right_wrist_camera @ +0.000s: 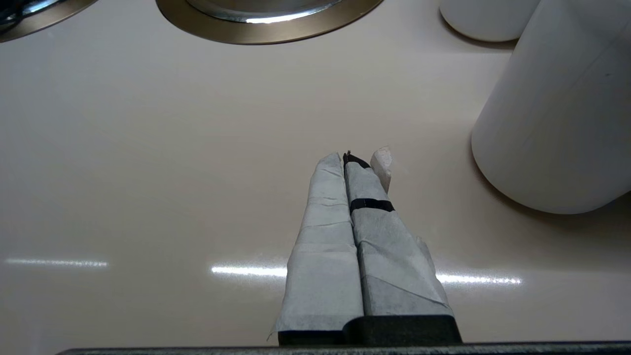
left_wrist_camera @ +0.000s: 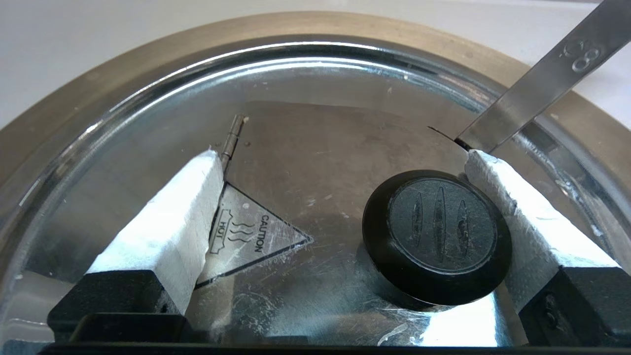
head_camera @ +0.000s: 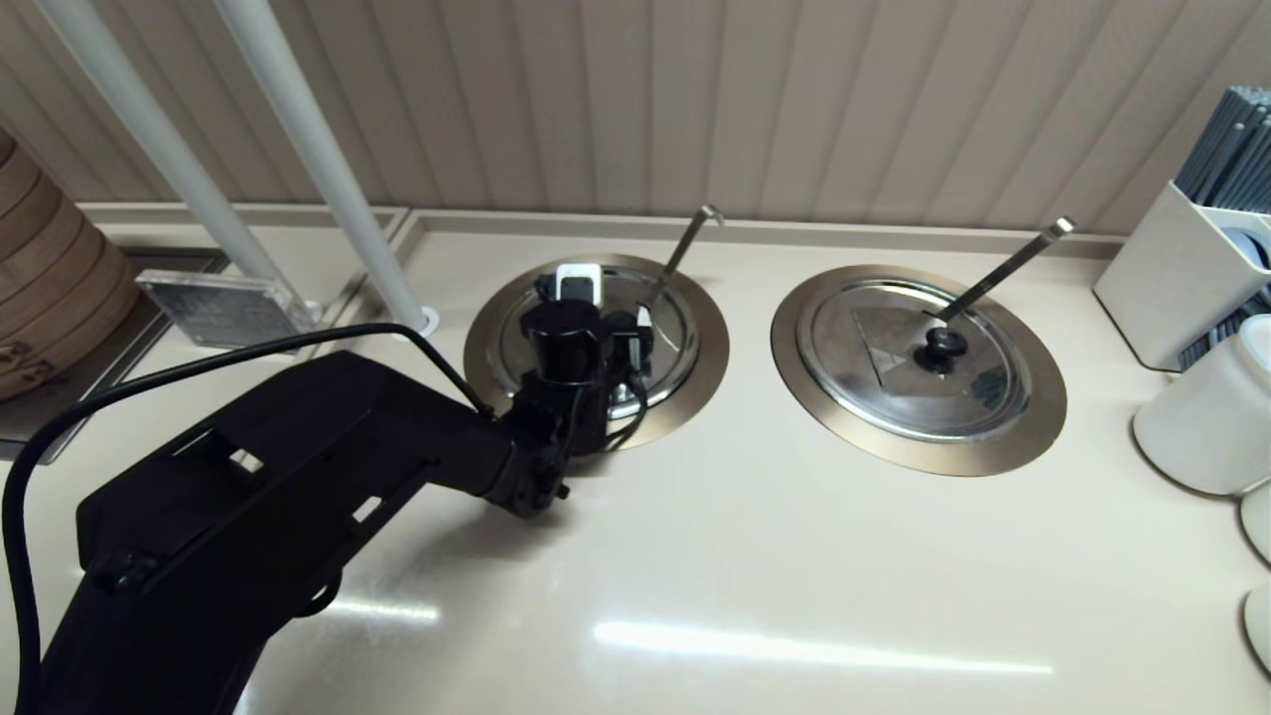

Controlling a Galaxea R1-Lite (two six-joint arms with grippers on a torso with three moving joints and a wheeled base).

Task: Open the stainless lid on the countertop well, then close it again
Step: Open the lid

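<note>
Left gripper (left_wrist_camera: 340, 207), fingers spread wide, hovers over round shiny steel lid (left_wrist_camera: 315, 148) seated on bronze-ringed countertop well (head_camera: 596, 343); black knob (left_wrist_camera: 436, 236) lies off-centre, touching one white-taped finger (left_wrist_camera: 517, 222), toward 3 o'clock of gripper centre; right gripper (right_wrist_camera: 357, 217) parked closed above counter (right_wrist_camera: 148, 172).

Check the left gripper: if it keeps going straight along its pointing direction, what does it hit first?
Likely the stainless lid. The open left gripper points down at it, one finger beside the black knob. Remaining gap is unclear.
</note>
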